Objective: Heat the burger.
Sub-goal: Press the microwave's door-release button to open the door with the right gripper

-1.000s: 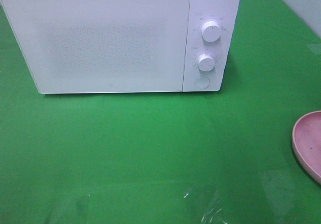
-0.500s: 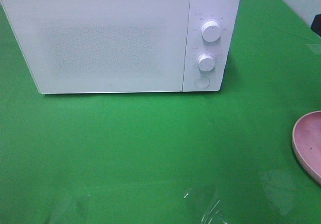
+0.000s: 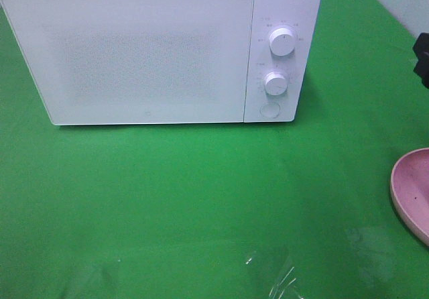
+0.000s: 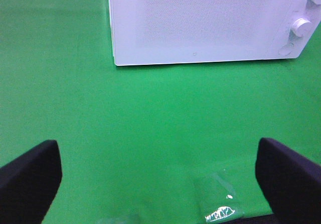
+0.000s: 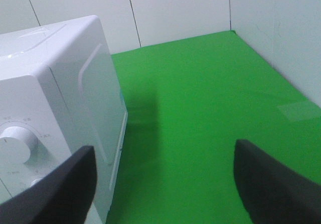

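The burger is out of view in all three views. A white microwave (image 3: 147,54) stands at the back of the green table with its door shut; it also shows in the left wrist view (image 4: 200,23) and the right wrist view (image 5: 55,128). My left gripper (image 4: 160,184) hangs open over bare green cloth in front of the microwave, nothing between its fingers (image 4: 30,176). My right gripper (image 5: 165,184) is open too, beside the microwave's right side, and holds nothing. A dark part of the right arm (image 3: 422,57) shows at the right edge of the high view.
A pink round plate (image 3: 412,188) lies at the right edge of the table, cut off by the frame. The microwave has two white knobs (image 3: 281,42) and a round button (image 3: 270,109). Clear tape (image 3: 281,282) glints near the front edge. White walls (image 5: 175,8) bound the table behind and to the right.
A dark part of the right arm has come into the high view at the right edge. The microwave and plate have not moved.
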